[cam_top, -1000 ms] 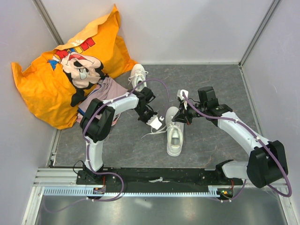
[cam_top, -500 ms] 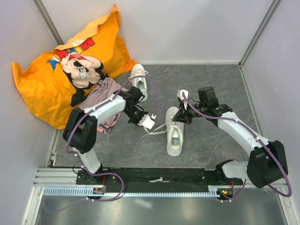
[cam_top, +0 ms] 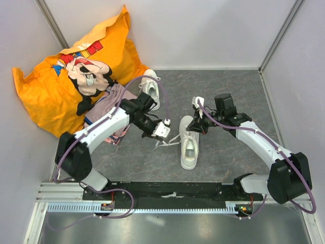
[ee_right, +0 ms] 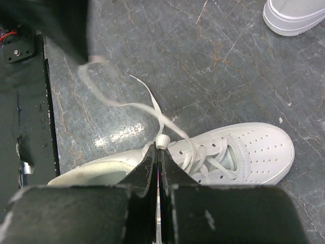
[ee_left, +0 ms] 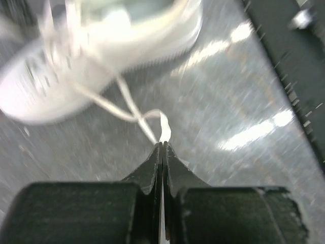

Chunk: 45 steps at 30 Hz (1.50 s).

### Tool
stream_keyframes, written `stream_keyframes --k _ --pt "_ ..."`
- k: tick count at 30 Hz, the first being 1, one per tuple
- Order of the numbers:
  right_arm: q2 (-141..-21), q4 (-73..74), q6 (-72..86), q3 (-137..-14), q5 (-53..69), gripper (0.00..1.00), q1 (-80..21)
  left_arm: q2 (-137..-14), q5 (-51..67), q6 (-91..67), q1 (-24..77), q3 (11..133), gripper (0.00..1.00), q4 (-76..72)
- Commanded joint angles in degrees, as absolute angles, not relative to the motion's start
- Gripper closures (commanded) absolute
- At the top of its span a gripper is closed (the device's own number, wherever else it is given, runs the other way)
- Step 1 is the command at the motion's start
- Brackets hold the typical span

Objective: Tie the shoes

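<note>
Left claw: jaws pressed together, and I read them as pinching a lace end, though this view is blurred. Right claw: jaws closed on a second lace over the near shoe, mid-table between my arms. Far shoe sits rearward, beside the orange bag. Open tabletop runs right to the wall.
</note>
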<state>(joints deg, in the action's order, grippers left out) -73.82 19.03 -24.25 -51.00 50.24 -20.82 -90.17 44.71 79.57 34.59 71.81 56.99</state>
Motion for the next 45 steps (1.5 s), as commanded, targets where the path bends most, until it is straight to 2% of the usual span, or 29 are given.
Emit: stream_keyframes --k 1,8,16,25,26,27,30,32,36,40,45 --pt "-73.56 15.65 -22.50 -51.59 49.75 1.00 -20.57 -82.01 52.81 72.26 39.45 75.05 0.98 59.94" --pt "-74.71 11.35 -18.99 -51.59 49.92 1.00 -20.57 -81.65 52.47 59.53 51.48 83.04 0.98 53.63" --pt "-74.62 9.93 -18.54 -51.42 50.89 1.00 -20.57 -90.24 48.35 46.59 60.81 91.13 0.98 32.73" --pt "-74.44 9.49 -19.60 -50.98 52.12 1.00 -20.57 -98.70 41.14 39.30 63.19 92.64 0.98 20.40" --pt "-74.36 9.58 -19.69 -50.89 52.29 1.00 -20.57 -98.53 40.26 37.55 63.19 92.64 0.96 20.30" --pt "-74.44 9.49 -19.86 -50.80 52.47 1.00 -20.57 -98.18 39.56 37.18 63.28 92.29 0.79 20.74" --pt "-74.53 9.40 -20.04 -50.36 53.52 1.00 -20.65 -93.37 40.51 37.97 63.02 87.29 0.55 21.44" --pt "-74.79 9.32 -20.04 -50.36 53.96 1.00 -20.57 -90.19 40.96 36.75 62.58 82.98 0.50 21.53" --pt "-74.79 9.14 -20.30 -50.36 54.58 1.00 -20.57 -83.60 41.49 30.87 58.90 77.62 0.47 21.01" --pt "-74.53 8.88 -19.87 -50.45 55.37 1.00 -20.65 -78.15 41.48 20.07 48.38 71.91 0.49 14.87" --pt "-74.71 8.88 -19.78 -50.80 55.55 1.00 -21.44 -77.96 43.06 18.19 40.09 69.17 0.50 13.27"
